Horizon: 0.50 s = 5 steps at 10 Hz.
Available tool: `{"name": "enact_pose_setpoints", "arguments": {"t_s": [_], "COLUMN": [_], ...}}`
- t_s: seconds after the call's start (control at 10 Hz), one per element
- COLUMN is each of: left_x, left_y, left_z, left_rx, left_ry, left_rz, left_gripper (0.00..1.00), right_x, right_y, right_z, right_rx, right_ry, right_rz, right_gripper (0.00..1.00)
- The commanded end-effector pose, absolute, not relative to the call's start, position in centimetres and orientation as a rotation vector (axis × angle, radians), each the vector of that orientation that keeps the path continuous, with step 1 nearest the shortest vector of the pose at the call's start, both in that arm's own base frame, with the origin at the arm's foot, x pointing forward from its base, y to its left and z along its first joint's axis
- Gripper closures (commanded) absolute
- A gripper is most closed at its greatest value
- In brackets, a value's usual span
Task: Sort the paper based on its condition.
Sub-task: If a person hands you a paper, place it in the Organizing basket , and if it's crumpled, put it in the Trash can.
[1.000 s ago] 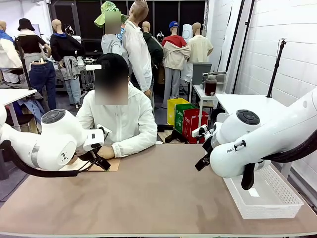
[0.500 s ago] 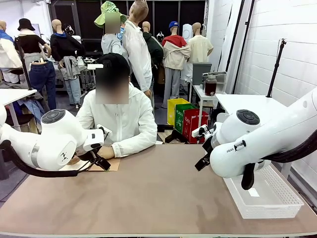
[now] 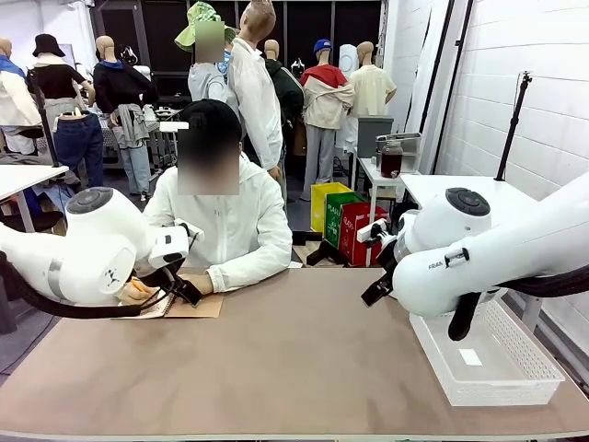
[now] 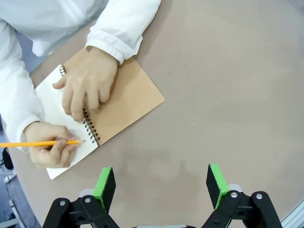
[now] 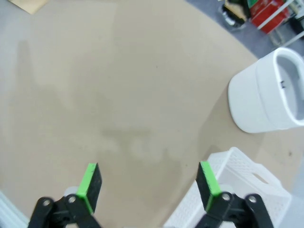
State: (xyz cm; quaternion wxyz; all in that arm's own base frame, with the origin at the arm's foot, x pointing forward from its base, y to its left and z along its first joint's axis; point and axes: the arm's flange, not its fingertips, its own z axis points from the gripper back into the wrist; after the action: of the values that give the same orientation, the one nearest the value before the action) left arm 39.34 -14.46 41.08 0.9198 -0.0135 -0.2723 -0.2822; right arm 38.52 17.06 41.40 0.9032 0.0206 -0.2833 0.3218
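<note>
My left gripper (image 4: pixel 160 176) is released and empty, pointing down over bare table (image 4: pixel 228 95). The paper is a white page (image 4: pixel 47 102) bound in the spiral notebook (image 4: pixel 126 102), ahead and up-left in my wrist view, long axis diagonal, near but apart. One hand (image 4: pixel 88 88) pins it, the other hand (image 4: pixel 47 152) writes with a pencil (image 4: pixel 33 143). Left arm is nearer. My right gripper (image 5: pixel 148 176) is released, hovering well apart by the white basket (image 5: pixel 237 190).

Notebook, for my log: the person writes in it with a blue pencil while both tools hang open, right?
No: the pencil is orange, as the left wrist view shows. It does write in the notebook; left tool and right tool hang open.
</note>
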Motion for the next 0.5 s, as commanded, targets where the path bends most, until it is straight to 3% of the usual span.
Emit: {"name": "enact_pose_setpoints", "arguments": {"t_s": [0.0, 0.4], "left_x": [37.6, 34.8], "left_y": [-14.5, -14.2], "left_z": [44.3, 49.6], "left_rx": [-0.044, -0.050], "left_ry": [-0.526, -0.475], "left_rz": [-0.521, -0.520], "left_gripper": [0.00, 0.00], "right_x": [37.9, 35.3], "right_y": [16.1, 15.4], "right_z": [44.1, 48.7], "right_rx": [0.082, 0.039], "right_ry": [-0.547, -0.523], "right_rz": [0.688, 0.716], "right_gripper": [0.00, 0.00]}}
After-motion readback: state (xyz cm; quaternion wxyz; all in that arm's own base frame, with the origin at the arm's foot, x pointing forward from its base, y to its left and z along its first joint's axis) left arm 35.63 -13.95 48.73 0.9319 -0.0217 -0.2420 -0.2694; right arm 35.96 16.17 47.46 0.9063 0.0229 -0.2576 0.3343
